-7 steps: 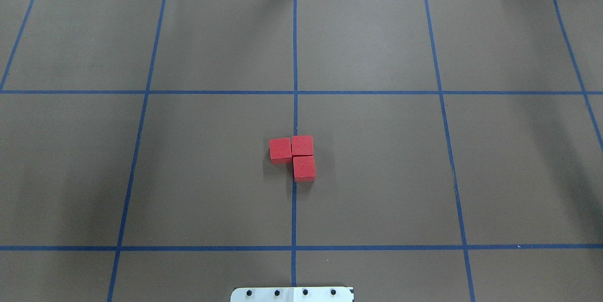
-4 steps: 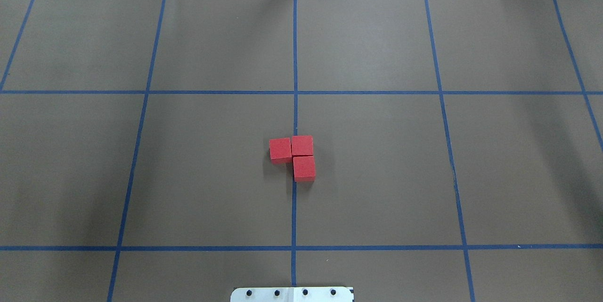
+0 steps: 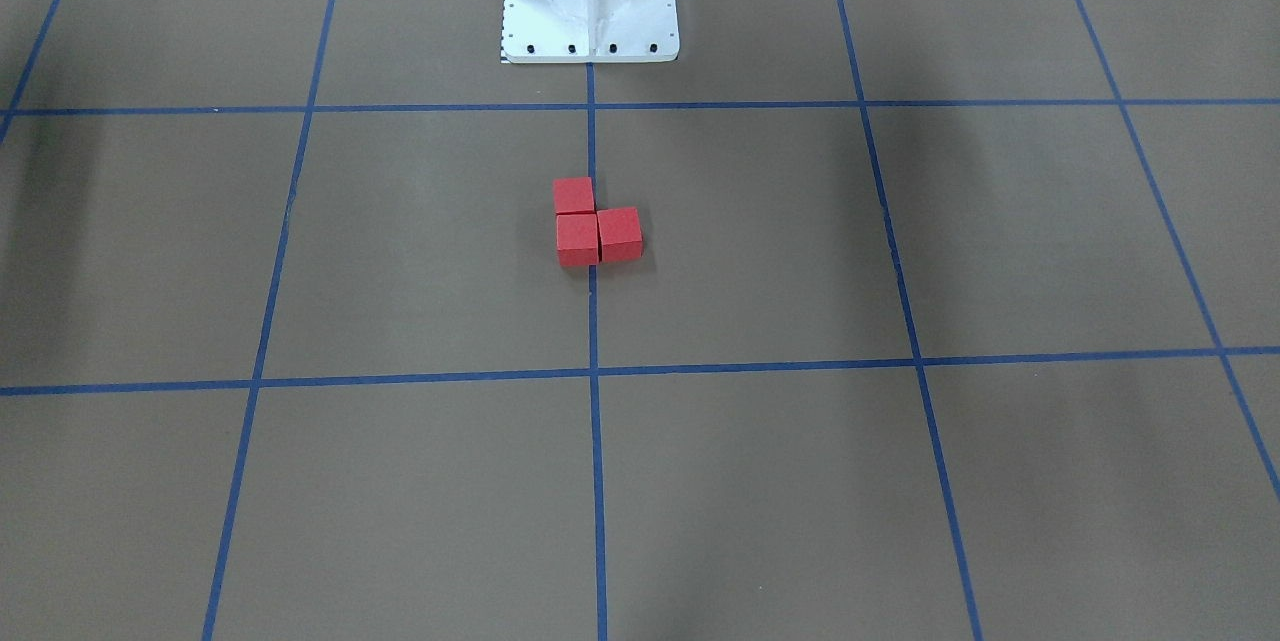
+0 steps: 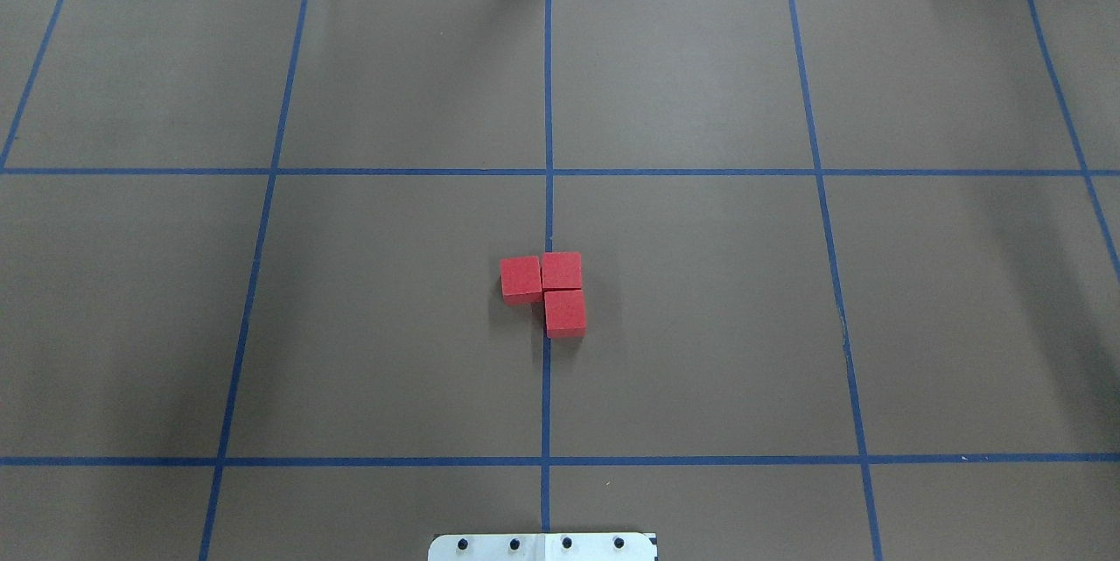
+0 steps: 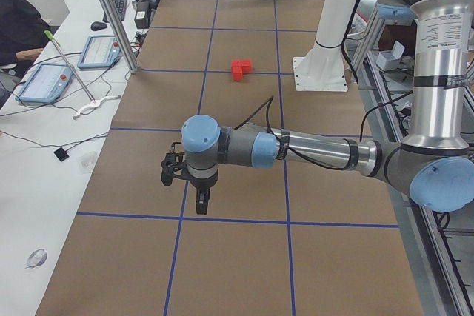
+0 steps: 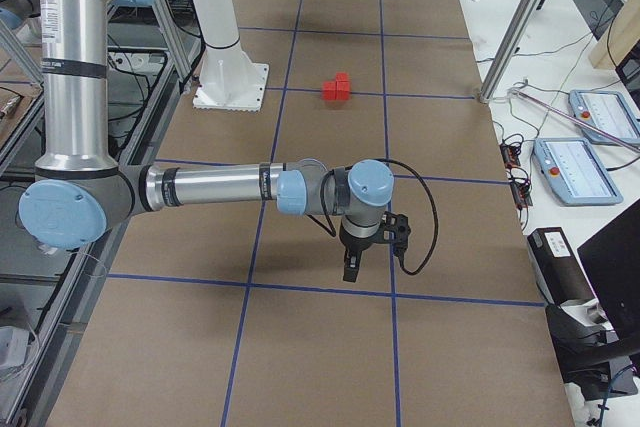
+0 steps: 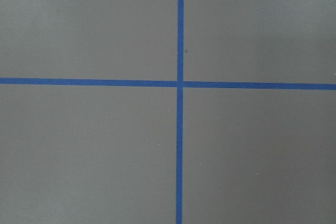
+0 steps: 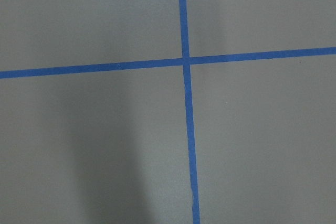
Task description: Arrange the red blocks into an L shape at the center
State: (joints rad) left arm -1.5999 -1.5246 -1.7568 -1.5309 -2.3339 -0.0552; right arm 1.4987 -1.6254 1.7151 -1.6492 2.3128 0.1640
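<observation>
Three red blocks [image 4: 561,272] sit touching in an L on the middle blue tape line [image 4: 545,395]. Well apart from them, the left gripper [image 5: 201,205] and right gripper [image 6: 349,269] hover; I cannot tell whether either is released or clenched.

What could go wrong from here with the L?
1. The block on the overhead view's left sits slightly offset from the corner block; a strict shape check might reject it.
2. The red blocks sit touching, so a tidying nudge to one would likely shift its neighbours.
</observation>
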